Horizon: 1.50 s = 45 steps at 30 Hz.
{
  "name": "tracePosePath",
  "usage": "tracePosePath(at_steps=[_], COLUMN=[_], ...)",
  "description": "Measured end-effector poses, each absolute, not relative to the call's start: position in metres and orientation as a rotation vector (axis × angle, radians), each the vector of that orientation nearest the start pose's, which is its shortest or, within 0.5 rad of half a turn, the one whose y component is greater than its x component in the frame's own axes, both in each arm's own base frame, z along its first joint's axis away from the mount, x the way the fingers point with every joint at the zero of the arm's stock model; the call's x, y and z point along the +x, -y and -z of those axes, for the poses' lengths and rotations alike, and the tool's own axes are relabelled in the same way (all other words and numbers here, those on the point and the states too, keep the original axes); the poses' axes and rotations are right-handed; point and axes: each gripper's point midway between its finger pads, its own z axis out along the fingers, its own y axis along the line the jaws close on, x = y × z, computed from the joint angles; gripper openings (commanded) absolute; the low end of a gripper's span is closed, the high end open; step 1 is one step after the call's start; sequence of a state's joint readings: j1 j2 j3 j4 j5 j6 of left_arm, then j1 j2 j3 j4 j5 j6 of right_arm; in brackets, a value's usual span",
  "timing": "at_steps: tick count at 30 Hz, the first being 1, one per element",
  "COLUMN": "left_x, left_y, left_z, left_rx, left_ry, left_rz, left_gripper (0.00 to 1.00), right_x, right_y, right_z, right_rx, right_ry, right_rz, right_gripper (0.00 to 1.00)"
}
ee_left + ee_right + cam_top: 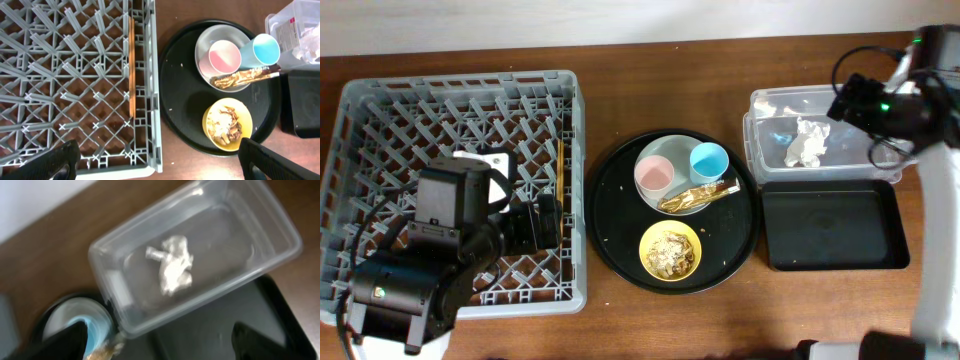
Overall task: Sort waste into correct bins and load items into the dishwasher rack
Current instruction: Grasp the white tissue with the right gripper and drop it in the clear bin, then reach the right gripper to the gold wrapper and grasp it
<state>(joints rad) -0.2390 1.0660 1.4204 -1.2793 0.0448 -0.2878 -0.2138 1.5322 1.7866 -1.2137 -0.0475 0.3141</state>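
The grey dishwasher rack [380, 100] fills the left; the wooden chopsticks [132, 65] lie inside along its right wall. My left gripper [157, 162] is open and empty above the rack's right side. On the round black tray [620, 240] a grey-green plate [685, 205] holds the pink cup [653, 176], the blue cup [708, 161] and the gold-brown wrapper [698, 197]. The yellow bowl [670, 251] holds beige food scraps. The white napkin [172, 267] lies in the clear tub [760, 105]. My right gripper [160, 345] is open and empty above the tub.
The shallow black rectangular tray [835, 232] sits in front of the clear tub at the right, with nothing in it. Brown tabletop shows between the rack and the round tray. A pale wall runs along the far edge.
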Motion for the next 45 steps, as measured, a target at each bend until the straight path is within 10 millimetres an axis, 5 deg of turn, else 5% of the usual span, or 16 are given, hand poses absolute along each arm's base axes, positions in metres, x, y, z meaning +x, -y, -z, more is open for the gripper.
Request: tracePosePath(at_steps=[2,4,5,8,13,15,21,28,31,38,45], left_x=[0.241,0.241,0.241,0.241,0.241,0.240,0.241,0.240,0.241,0.240,0.240], left_y=[0.066,0.067,0.067,0.067,0.067,0.066,0.067,0.067,0.066,0.067,0.067], left_z=[-0.290,-0.290,-0.290,-0.290,-0.290,-0.290,-0.290,-0.290,-0.290,-0.290,-0.290], left_rx=[-0.043,-0.042,-0.042,-0.042,-0.042,-0.042,-0.043,-0.042,-0.043,-0.042,-0.042], left_ry=[-2.514,-2.513,-2.513,-2.512,-2.512,-2.514,-2.513,-2.514,-2.513,-2.514,-2.514], left_rz=[0.274,0.274,0.274,0.275,0.275,0.274,0.274,0.274,0.274,0.274,0.274], left_gripper=[0.99,0.99,0.99,0.99,0.99,0.99,0.99,0.99,1.00,0.99,0.99], right_x=[0.328,0.307,0.299,0.311,0.327,0.317,0.320,0.324,0.331,0.349,0.351], right_y=[0.041,0.015,-0.002,-0.036,-0.083,-0.104,-0.123,-0.110,-0.112,-0.106,-0.105], right_z=[-0.345,-0.342,-0.324,-0.273,-0.159,-0.115,-0.073,-0.044,-0.025,-0.036,-0.038], right_rx=[0.555,0.505,0.478,0.429,0.513,0.565,0.544,0.553,0.555,0.564,0.558], right_ry=[-2.399,-2.468,-2.556,-2.665,-2.718,-2.732,-2.620,-2.529,-2.536,-2.437,-2.428], right_rz=[-0.182,-0.284,-0.333,-0.419,-0.490,-0.488,-0.482,-0.404,-0.388,-0.358,-0.352], right_gripper=[0.93,0.86,0.77,0.74,0.66,0.57,0.57,0.56,0.45,0.40,0.15])
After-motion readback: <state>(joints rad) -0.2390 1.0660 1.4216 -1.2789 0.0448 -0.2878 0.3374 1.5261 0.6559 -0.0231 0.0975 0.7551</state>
